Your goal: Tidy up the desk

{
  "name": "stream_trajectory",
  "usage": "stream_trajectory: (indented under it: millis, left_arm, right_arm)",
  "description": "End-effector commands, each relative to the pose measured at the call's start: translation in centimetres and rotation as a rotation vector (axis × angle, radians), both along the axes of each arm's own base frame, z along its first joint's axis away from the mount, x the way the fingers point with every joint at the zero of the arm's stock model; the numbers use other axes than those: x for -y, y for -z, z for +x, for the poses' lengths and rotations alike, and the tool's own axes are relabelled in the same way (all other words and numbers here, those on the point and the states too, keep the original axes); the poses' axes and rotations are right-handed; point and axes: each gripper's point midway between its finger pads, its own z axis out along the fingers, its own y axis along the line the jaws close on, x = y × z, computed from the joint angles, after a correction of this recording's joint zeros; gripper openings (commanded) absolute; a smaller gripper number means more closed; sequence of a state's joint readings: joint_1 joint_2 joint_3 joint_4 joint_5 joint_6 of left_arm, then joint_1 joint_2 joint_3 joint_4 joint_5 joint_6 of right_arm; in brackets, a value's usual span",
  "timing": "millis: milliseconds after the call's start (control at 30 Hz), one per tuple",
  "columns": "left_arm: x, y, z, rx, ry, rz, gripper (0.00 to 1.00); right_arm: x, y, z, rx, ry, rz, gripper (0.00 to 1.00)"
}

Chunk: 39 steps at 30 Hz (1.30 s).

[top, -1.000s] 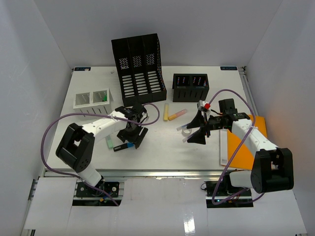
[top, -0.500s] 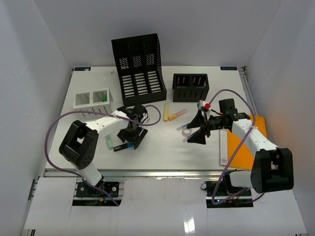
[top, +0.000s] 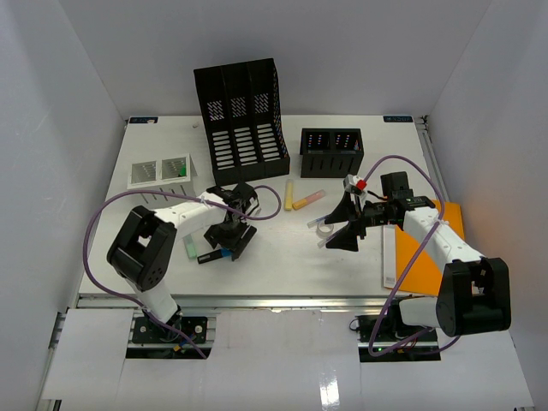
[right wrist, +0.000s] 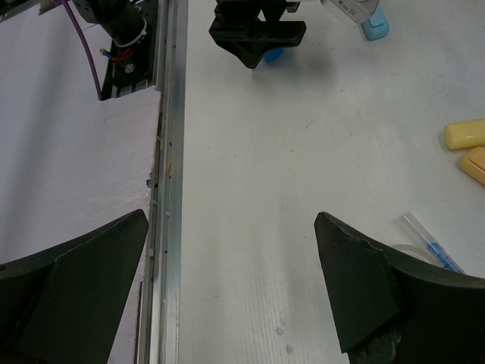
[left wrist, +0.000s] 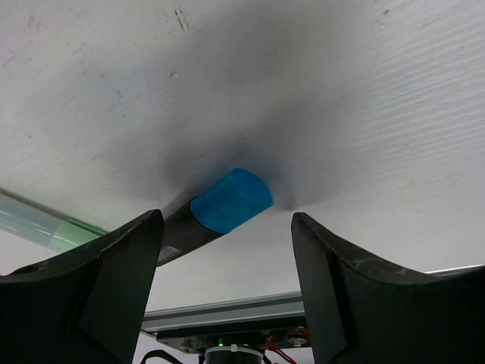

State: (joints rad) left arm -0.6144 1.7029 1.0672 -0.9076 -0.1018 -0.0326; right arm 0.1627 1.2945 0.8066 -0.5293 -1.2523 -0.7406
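The desk (top: 282, 248) is a white tabletop with a silver front rail (right wrist: 170, 152). My left gripper (top: 229, 243) is open and low over a black marker with a blue cap (top: 214, 255). In the left wrist view the gripper (left wrist: 226, 243) has its jaws apart, and the blue cap (left wrist: 231, 199) lies just beyond and between the fingertips, untouched. A green-capped clear marker (top: 190, 248) lies to its left. My right gripper (top: 342, 228) is open and empty near a clear pen and a tape roll, as the right wrist view (right wrist: 231, 227) shows.
A tall black file holder (top: 241, 120), a black organizer (top: 331, 151) and a white mesh tray (top: 160, 171) stand at the back. Yellow (top: 289, 195) and orange (top: 308, 199) highlighters and clear pens (top: 321, 221) lie mid-desk. An orange notebook (top: 441, 244) and a white ruler (top: 390, 257) lie at the right.
The left arm's elbow has shifted slightly to the right; its gripper stays over the blue-capped marker. The right arm has not moved.
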Motion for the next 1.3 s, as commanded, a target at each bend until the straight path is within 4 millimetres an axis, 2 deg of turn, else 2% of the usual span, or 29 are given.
stream_trajectory:
  millis: [0,667,1000,1267]
  left_arm:
    - [0.2,-0.5,1.2,0.047,0.008,-0.007,0.79]
    - [-0.4,0.4,0.6,0.054,0.018,-0.006,0.77]
    - [-0.1,0.5,1.1,0.064,0.021,-0.007,0.76]
    - [-0.1,0.7,1.1,0.063,0.013,-0.002,0.7]
  right_arm:
    - [0.0,-1.0,-0.2,0.01,-0.015,0.039,0.98]
    - [0.1,-1.6,-0.4,0.012,-0.018,0.062,0.97]
    - [0.1,-1.6,-0.3,0.012,-0.016,0.06,0.98]
    - [0.1,-1.8,-0.4,0.019,-0.02,0.064,0.98]
